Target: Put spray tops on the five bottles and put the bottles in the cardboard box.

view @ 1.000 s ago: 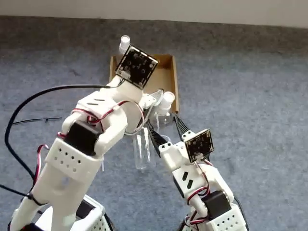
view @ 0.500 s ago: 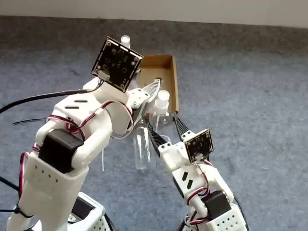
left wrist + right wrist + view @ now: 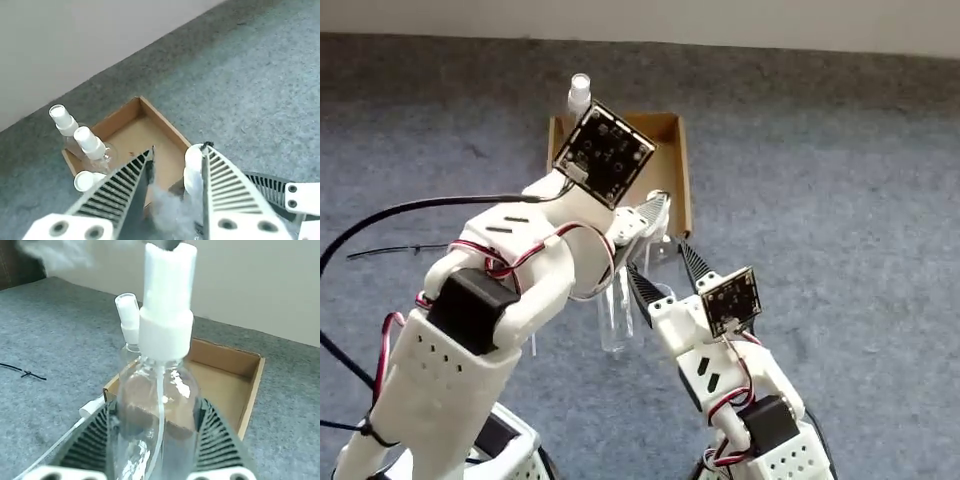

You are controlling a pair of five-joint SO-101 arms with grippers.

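Right wrist view: right fingers (image 3: 87, 440) clamp the upright bottle (image 3: 157, 405).

grey carpeted table (image 3: 840, 200) — cardboard box (image 3: 682, 165), a bottle (image 3: 613, 312) lying flat, a black cable (image 3: 388, 249).

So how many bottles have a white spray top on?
3. Two topped bottles stand together at a corner of the cardboard box; the third bottle is in the right end effector. The arms may hide more.
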